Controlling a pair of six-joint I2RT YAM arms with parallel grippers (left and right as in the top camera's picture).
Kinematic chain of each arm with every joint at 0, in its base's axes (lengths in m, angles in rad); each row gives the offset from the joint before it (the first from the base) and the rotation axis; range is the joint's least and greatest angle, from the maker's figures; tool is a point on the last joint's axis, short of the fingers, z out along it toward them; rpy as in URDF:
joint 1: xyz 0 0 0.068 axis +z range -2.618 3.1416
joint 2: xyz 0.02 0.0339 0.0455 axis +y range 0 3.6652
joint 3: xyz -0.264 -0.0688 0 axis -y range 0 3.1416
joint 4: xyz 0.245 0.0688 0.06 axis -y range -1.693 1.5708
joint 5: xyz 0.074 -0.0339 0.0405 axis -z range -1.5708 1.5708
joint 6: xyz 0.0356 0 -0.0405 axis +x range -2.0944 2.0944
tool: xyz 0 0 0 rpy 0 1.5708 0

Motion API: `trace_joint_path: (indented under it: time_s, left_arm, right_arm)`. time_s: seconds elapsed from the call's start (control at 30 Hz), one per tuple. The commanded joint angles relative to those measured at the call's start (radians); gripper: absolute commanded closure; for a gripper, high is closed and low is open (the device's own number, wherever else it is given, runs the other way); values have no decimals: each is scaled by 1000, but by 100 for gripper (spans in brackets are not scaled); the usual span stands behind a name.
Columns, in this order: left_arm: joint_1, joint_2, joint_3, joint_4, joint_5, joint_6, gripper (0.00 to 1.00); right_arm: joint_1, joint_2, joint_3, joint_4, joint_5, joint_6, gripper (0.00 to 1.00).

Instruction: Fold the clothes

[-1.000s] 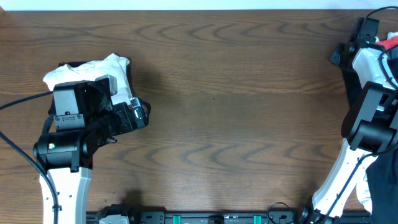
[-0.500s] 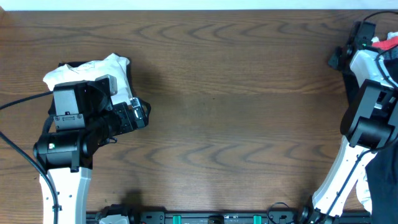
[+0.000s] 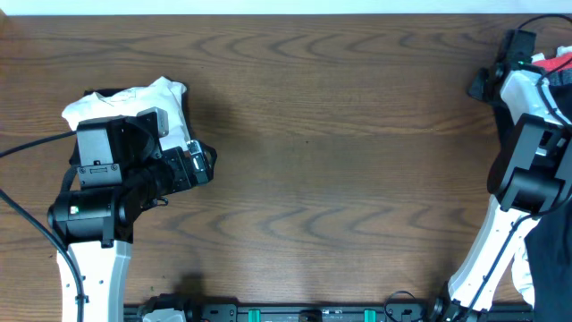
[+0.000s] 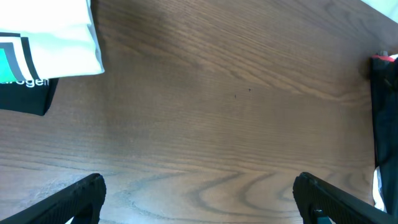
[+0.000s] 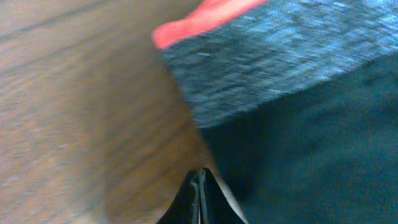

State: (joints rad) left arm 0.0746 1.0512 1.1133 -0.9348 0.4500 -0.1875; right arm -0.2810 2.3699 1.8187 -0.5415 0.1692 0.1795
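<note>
The pants lie at the far right edge of the table. In the overhead view their red-orange waistband edge (image 3: 559, 63) and much of their black fabric show beside my right arm. The right wrist view is close up on the heathered grey waistband (image 5: 280, 68), its red-orange edge (image 5: 205, 22) and the black fabric (image 5: 311, 162). My right gripper (image 5: 199, 183) (image 3: 517, 43) is shut, its fingertips together right at the edge of the black fabric. My left gripper (image 4: 199, 202) (image 3: 198, 165) is open and empty, high over bare wood at the left.
A folded white T-shirt with a green logo (image 3: 125, 100) (image 4: 50, 37) lies at the far left, partly under my left arm. The dark pants lie on the table's right side. The wooden table (image 3: 340, 161) stretches between the arms.
My right arm has shifted slightly down and a little left. The left arm and the white T-shirt have not moved.
</note>
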Motion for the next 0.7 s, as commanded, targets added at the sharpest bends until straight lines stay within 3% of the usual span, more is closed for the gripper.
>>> trace_joint_path:
  time_s: [0.0, 0.1, 0.43, 0.5, 0.67]
  left_arm:
    - [-6, -7, 16, 0, 14, -6, 2]
    - [-6, -7, 16, -4, 14, -6, 2]
    - [-6, -6, 16, -3, 14, -6, 2]
    - [-6, -6, 16, -3, 14, -6, 2]
    - [-6, -6, 16, -3, 14, -6, 2]
  right_arm:
    - [15, -42, 8, 10, 10, -16, 70]
    - [-2, -40, 8, 8, 11, 7, 57]
    - [-56, -28, 8, 54, 34, 26, 58]
    - [-61, -19, 6, 54, 32, 30, 65]
    - [-58, -11, 5, 40, 18, 31, 98]
